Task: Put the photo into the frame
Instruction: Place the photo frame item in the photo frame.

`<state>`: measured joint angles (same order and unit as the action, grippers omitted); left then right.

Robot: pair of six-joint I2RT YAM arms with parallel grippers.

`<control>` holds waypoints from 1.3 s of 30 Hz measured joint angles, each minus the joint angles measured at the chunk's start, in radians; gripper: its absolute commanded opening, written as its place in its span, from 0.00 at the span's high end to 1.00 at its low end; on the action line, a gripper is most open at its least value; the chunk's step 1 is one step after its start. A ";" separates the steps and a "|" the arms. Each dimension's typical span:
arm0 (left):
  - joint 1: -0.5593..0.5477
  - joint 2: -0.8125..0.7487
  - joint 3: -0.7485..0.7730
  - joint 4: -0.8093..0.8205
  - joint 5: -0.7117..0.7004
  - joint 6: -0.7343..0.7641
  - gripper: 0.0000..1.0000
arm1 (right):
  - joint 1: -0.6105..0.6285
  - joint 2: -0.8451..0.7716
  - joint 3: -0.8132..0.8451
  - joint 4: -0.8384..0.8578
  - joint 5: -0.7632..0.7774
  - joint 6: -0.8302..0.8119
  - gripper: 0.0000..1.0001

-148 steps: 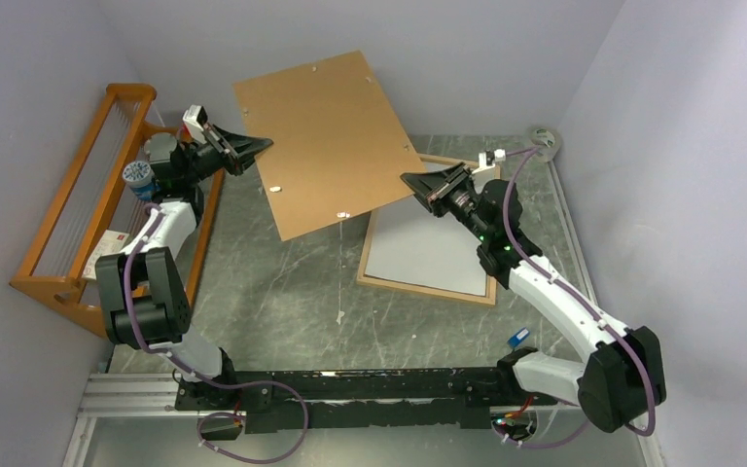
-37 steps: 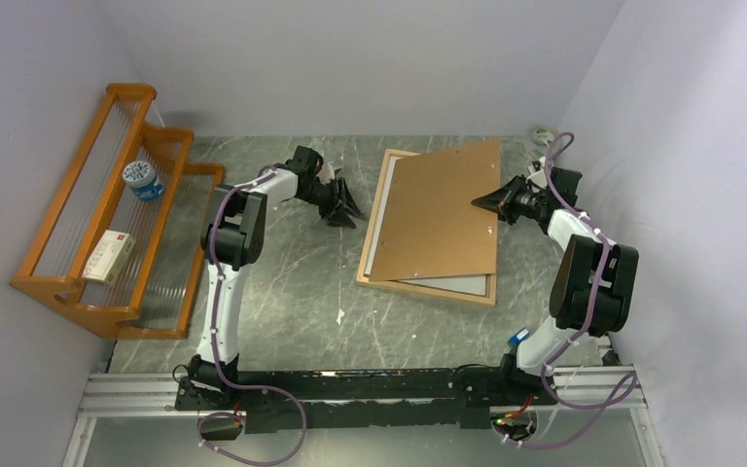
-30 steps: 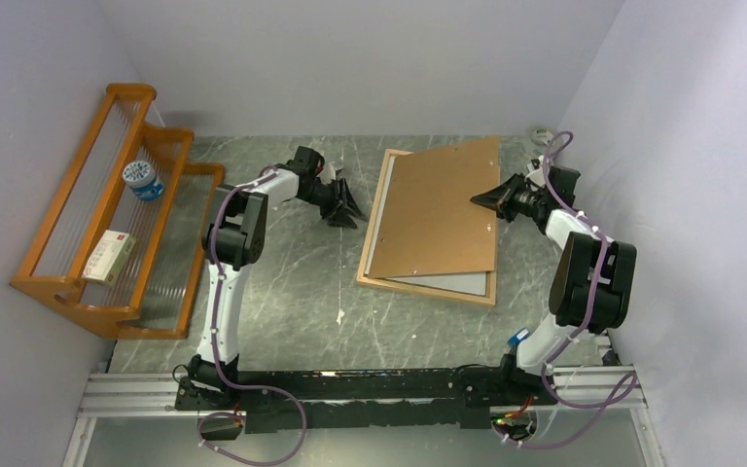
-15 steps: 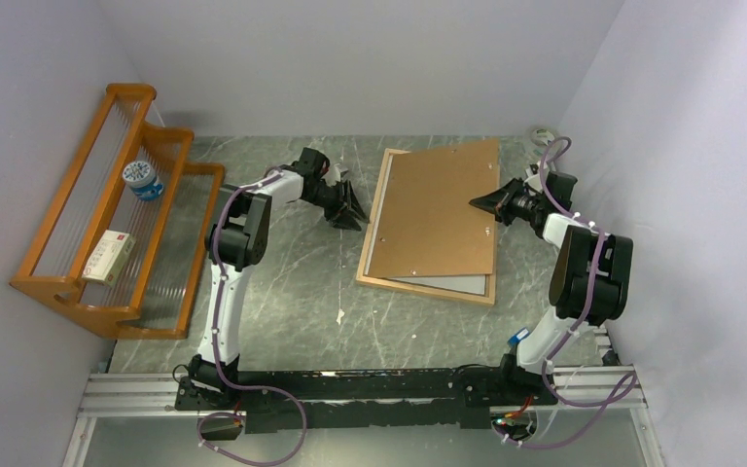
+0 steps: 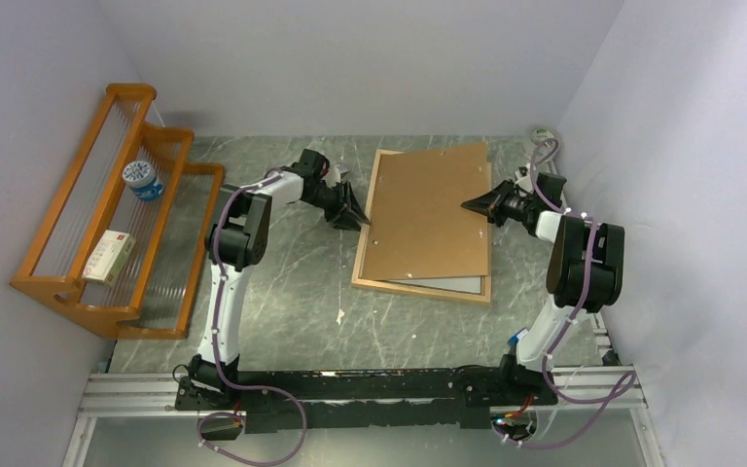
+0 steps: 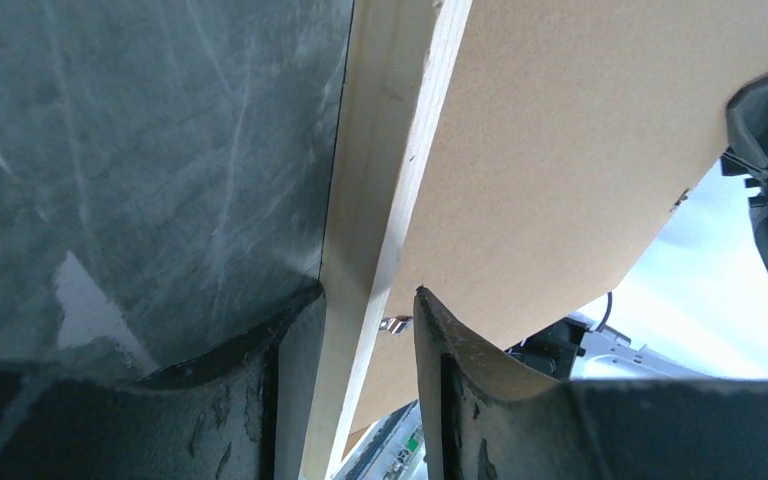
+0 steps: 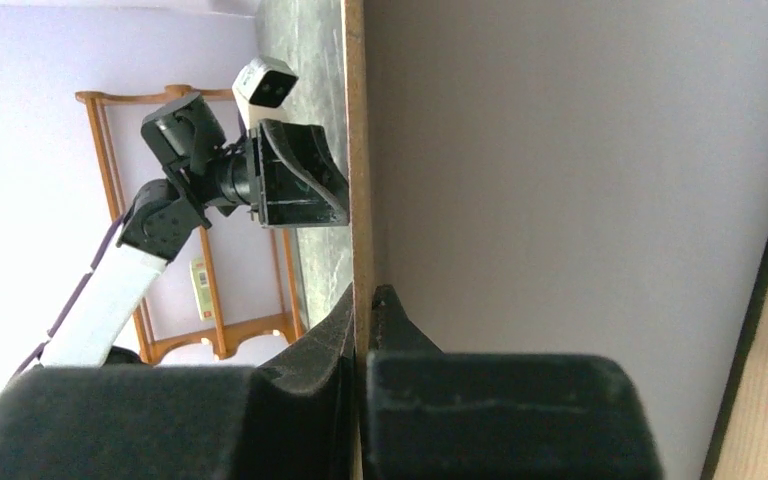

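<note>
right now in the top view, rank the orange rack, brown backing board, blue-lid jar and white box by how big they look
1. orange rack
2. backing board
3. white box
4. blue-lid jar

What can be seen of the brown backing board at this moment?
The backing board is a thin, flat rectangular panel of plain brown hardboard with small tabs near its edges. It lies slightly askew over the light-wood frame, covering most of it; a pale strip shows past its near edge. The right gripper is shut on its right edge. The open left gripper straddles the frame's rail at its left edge.
</note>
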<state>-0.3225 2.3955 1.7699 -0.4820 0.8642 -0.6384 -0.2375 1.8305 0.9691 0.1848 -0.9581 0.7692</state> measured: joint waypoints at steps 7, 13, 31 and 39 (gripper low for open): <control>0.007 -0.081 -0.086 -0.002 -0.095 0.026 0.56 | 0.065 0.013 0.033 -0.011 0.024 0.002 0.92; 0.068 -0.210 -0.257 0.002 -0.184 0.041 0.57 | 0.179 0.021 0.032 0.027 0.081 0.054 0.84; 0.182 -0.349 -0.427 -0.018 -0.253 0.082 0.48 | 0.336 0.082 0.205 -0.351 0.272 -0.105 0.01; 0.182 -0.353 -0.427 -0.020 -0.251 0.096 0.45 | 0.338 0.053 0.221 -0.531 0.327 -0.186 0.05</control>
<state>-0.1410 2.0426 1.3430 -0.5018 0.6128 -0.5423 0.1009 1.8835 1.1904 -0.3462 -0.6308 0.5831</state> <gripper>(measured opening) 0.551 0.969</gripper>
